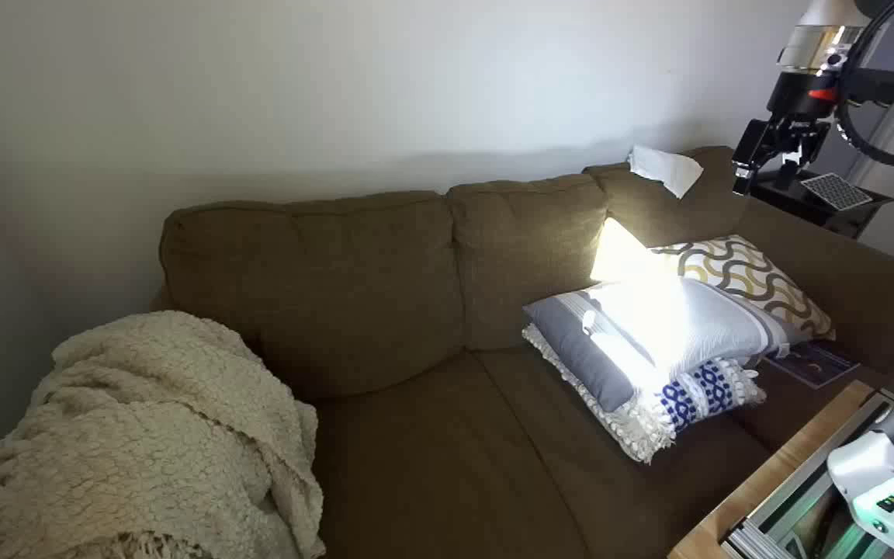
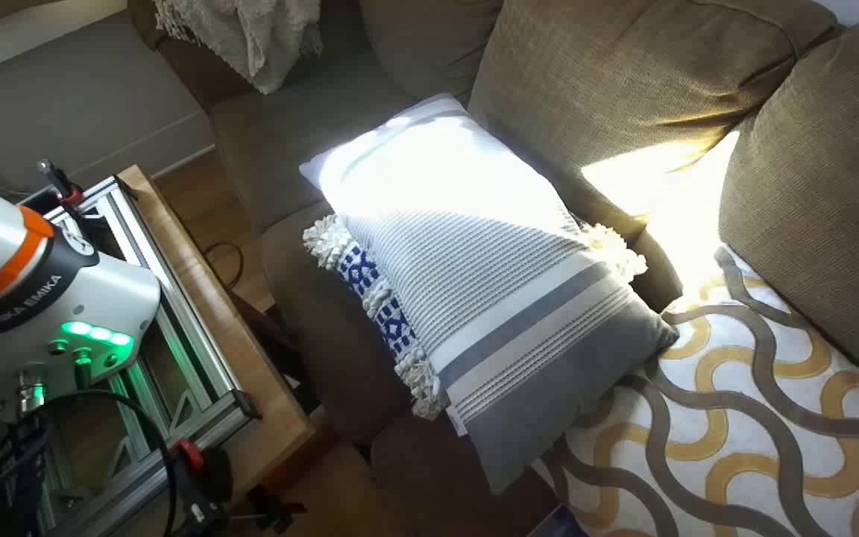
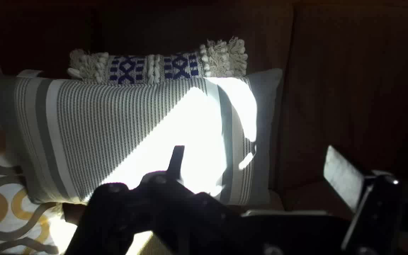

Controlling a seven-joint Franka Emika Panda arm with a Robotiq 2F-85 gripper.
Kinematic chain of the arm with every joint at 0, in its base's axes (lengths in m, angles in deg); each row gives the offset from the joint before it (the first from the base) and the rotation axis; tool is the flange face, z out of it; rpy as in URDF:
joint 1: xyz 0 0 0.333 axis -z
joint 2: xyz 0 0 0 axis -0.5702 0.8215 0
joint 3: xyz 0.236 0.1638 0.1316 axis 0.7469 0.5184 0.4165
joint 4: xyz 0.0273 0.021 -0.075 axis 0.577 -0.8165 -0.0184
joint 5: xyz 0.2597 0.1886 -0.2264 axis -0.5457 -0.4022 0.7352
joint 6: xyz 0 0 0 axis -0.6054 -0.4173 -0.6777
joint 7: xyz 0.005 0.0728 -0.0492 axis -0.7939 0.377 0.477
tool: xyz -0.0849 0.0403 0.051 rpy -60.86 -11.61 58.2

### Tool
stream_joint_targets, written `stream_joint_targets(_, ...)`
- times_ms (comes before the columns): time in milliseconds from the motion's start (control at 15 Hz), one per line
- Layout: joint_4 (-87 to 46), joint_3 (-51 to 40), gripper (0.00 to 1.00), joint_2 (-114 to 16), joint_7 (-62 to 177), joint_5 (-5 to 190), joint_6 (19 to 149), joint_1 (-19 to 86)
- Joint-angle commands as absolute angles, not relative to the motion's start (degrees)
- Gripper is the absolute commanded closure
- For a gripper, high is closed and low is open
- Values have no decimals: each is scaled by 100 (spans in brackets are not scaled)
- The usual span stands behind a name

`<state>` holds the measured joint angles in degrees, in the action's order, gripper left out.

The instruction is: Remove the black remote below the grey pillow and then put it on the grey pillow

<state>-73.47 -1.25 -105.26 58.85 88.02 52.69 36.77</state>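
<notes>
The grey pillow (image 1: 726,318) is a large rectangle with ribbed pale stripes and plain grey ends; it shows in both exterior views (image 2: 489,298) and in the wrist view (image 3: 101,117). It lies on top of a blue-and-white tasselled pillow (image 2: 385,306), with bright sunlight over part of it. The black remote does not show in any view. My gripper (image 1: 765,171) is open and empty, high above the right end of the sofa in an exterior view. In the wrist view its fingers (image 3: 255,152) are wide apart, with the grey pillow below.
A wavy yellow-brown patterned pillow (image 2: 743,418) lies beside the grey pillow. A cream blanket (image 1: 160,427) covers the sofa's far end. A white cloth (image 1: 664,168) hangs on the backrest. A dark booklet (image 1: 812,365) lies on the seat. The wooden table edge (image 1: 788,458) bears the robot base.
</notes>
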Motion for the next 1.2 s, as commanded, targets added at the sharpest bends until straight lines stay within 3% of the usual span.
stream_joint_targets(0, -7335, -112, 0, -10523, 5874, 8793, 5256, 3695)
stream_joint_targets(533, -7335, -112, 0, -10523, 5874, 8793, 5256, 3695)
stream_joint_targets(1133, -5758, -1712, 0, -9799, 3918, 9579, 5117, 4407)
